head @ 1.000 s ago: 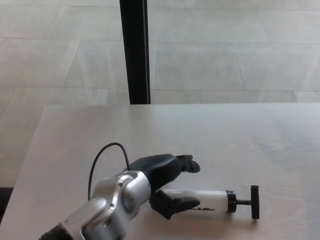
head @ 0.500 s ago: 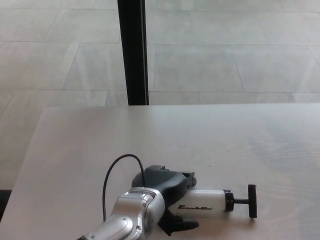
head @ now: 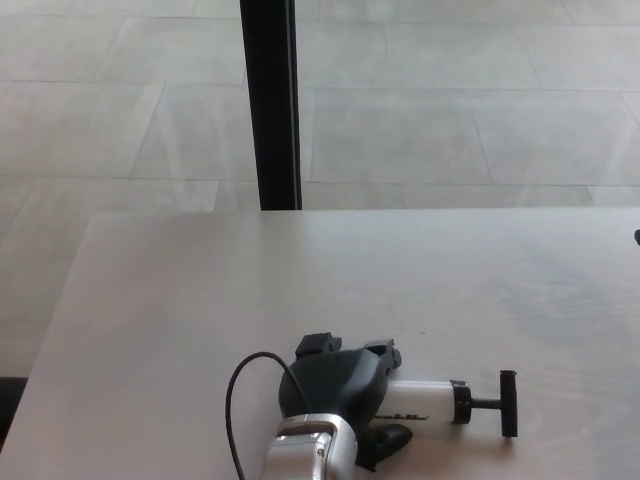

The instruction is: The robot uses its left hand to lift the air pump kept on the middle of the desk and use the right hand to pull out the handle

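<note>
Nearest the camera: left hand (head: 345, 385) now draped over the near, left end of the air pump (head: 425, 400), fingers (head: 383, 350) curled over the far side of the barrel and thumb tucked under at the front. Closed around the clear cylinder, by the look of it, though lift not yet evident; pump apparently flat on the desk (head: 200, 300). A second back, approaching from the left with fingers spread beside the barrel; half a second back, settling over it; now wrapped on. Wrist and silver forearm (head: 310, 450) swung round meanwhile to directly behind the hand, with the black cable (head: 240, 400) looping left of the pump. Meaning for the task: reach finished, grasp probably made, raising still to come.

Right of the hand along the pump: black collar, thin rod, then the T-handle (head: 508, 403) standing free and untouched, rod only slightly out. Pump itself barely shifted across the three moments.

Dark lettering along the barrel just right of the thumb, too small and half covered to read; no brand legible.

Right hand not visible for certain; only a tiny dark speck at the picture's right edge, beyond the handle, unidentifiable.

Beyond the pump: desk's far edge, then a black post (head: 270, 100) against pale floor tiles (head: 450, 100).
</note>
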You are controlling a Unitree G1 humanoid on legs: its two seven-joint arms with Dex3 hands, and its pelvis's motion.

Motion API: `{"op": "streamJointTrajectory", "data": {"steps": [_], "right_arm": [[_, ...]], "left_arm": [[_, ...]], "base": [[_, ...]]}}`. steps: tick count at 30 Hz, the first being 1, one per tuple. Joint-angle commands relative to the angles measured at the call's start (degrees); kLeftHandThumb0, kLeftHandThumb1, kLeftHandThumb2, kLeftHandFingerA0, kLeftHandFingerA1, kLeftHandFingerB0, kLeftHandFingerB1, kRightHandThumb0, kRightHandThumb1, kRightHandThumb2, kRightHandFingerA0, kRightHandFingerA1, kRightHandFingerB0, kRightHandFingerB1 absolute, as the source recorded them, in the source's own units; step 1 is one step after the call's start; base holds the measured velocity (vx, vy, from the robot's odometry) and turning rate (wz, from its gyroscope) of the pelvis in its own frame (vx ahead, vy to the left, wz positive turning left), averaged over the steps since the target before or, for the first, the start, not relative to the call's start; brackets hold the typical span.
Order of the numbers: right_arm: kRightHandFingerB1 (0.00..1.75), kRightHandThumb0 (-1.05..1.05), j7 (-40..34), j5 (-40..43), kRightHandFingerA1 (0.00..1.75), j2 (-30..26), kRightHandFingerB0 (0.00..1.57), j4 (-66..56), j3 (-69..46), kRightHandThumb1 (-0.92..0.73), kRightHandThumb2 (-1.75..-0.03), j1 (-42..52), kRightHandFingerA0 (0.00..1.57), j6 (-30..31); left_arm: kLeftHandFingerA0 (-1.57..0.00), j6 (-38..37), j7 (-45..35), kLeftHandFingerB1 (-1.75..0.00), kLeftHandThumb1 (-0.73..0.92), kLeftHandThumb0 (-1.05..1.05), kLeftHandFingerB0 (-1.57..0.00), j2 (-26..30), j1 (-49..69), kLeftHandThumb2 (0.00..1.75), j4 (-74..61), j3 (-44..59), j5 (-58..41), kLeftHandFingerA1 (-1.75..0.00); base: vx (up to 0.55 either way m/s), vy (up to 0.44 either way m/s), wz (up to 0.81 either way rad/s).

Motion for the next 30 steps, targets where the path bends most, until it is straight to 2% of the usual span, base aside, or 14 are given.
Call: {"op": "streamJointTrajectory", "data": {"steps": [1,2,4,5,6,12,13,14,16,18,19,26,27,30], "right_arm": [[0.35,-0.64,-4.25,-1.86,0.45,0.94,0.32,-1.13,-0.75,-0.89,-0.67,-0.98,0.33,2.70],[0.35,-0.63,-4.25,-1.59,0.46,1.13,0.31,-1.21,-0.93,-0.89,-0.67,-0.97,0.32,2.76],[0.48,-0.67,-4.68,-1.39,0.58,1.95,0.22,-1.15,-0.92,-0.73,-1.07,-1.15,0.33,2.51],[0.35,-0.60,-5.08,-1.53,0.46,2.15,0.33,-1.75,-0.92,-0.88,-0.66,-1.09,0.35,3.26],[0.35,-0.60,-5.32,-1.70,0.45,2.26,0.33,-2.10,-0.90,-0.88,-0.66,-1.09,0.34,3.77],[0.35,-0.60,-7.19,-2.51,0.45,3.12,0.33,-3.09,-1.28,-0.87,-0.66,-1.32,0.33,4.92],[0.48,-0.66,-7.25,-2.69,0.57,3.10,0.24,-3.04,-1.29,-0.72,-1.05,-1.33,0.31,4.68],[0.35,-0.59,-7.31,-2.86,0.46,3.07,0.32,-2.99,-1.32,-0.88,-0.66,-1.31,0.33,4.51],[0.35,-0.59,-7.68,-2.92,0.46,3.42,0.32,-3.10,-1.41,-0.88,-0.66,-1.25,0.33,4.32],[0.35,-0.55,-7.88,-2.53,0.47,3.84,0.31,-3.26,-1.72,-0.87,-0.66,-1.30,0.34,4.04],[0.48,-0.59,-8.03,-2.62,0.59,3.95,0.21,-3.05,-1.73,-0.69,-1.03,-1.41,0.34,3.77],[0.50,-0.49,-9.57,-2.33,0.63,5.36,0.26,-2.57,-3.40,-0.66,-1.03,-1.84,0.40,2.39],[0.37,-0.51,-9.69,-2.16,0.54,5.54,0.37,-2.02,-3.71,-0.83,-0.65,-1.98,0.43,1.69],[0.38,-0.49,-9.85,-1.60,0.56,6.12,0.42,-1.51,-4.31,-0.82,-0.64,-2.12,0.53,1.50]], "left_arm": [[-0.51,-1.79,9.00,-0.58,0.53,-0.55,-0.34,-1.45,4.54,0.89,7.14,1.08,2.21,-0.76],[-0.51,-1.69,8.29,-0.51,0.71,-0.53,-0.38,-1.30,3.93,0.61,8.38,-0.01,3.37,-0.77],[-0.56,-1.42,7.68,-0.57,0.71,-0.55,-0.45,0.08,2.66,0.61,10.37,-3.09,6.78,-0.85],[-0.55,-1.74,6.82,-0.63,0.55,-0.55,-0.42,0.30,2.40,0.92,10.93,-3.73,7.01,-0.80],[-0.59,-1.74,6.97,-0.58,0.71,-0.54,-0.48,0.65,1.94,0.61,11.93,-5.00,8.30,-0.87],[-0.64,-1.95,8.98,-0.58,0.63,-0.50,-0.52,2.16,1.96,0.59,17.08,-8.81,12.30,-0.94],[-0.69,-2.01,9.36,-0.56,0.61,-0.48,-0.54,2.15,1.83,0.58,17.95,-9.25,13.00,-0.91],[-0.77,-2.50,9.90,-0.53,0.61,-0.41,-0.58,2.27,1.77,0.57,18.59,-9.66,13.63,-0.97],[-0.81,-4.04,10.48,-0.50,0.59,-0.32,-0.58,2.64,2.07,0.58,18.94,-9.49,13.67,-1.14],[-0.85,-5.39,9.93,-0.62,0.57,-0.24,-0.74,2.98,2.03,0.61,19.28,-10.46,14.58,-1.25],[-0.82,-5.28,9.45,-0.64,0.58,-0.26,-0.80,2.93,2.10,0.59,19.24,-10.56,14.68,-1.08],[-0.75,-13.14,12.15,-1.05,0.75,-0.18,-0.73,3.34,4.85,0.78,17.92,-5.90,10.54,-1.54],[-0.73,-14.17,12.84,-1.14,0.72,-0.17,-0.72,3.38,4.91,0.82,18.31,-5.40,10.47,-1.64],[-0.79,-17.28,15.03,-1.39,0.71,-0.19,-0.71,3.70,5.32,0.91,18.88,-3.59,10.62,-1.75]], "base": [[0.00,0.000,0.00],[0.00,0.000,0.00],[0.00,0.000,0.00],[0.00,0.000,0.00],[0.00,0.000,0.00],[0.00,0.000,0.00],[0.00,0.000,0.00],[0.00,0.000,0.00],[0.00,0.000,0.00],[0.00,0.000,0.00],[0.00,0.000,0.00],[0.00,0.000,0.00],[0.00,0.000,0.00],[0.00,0.000,0.00]]}}
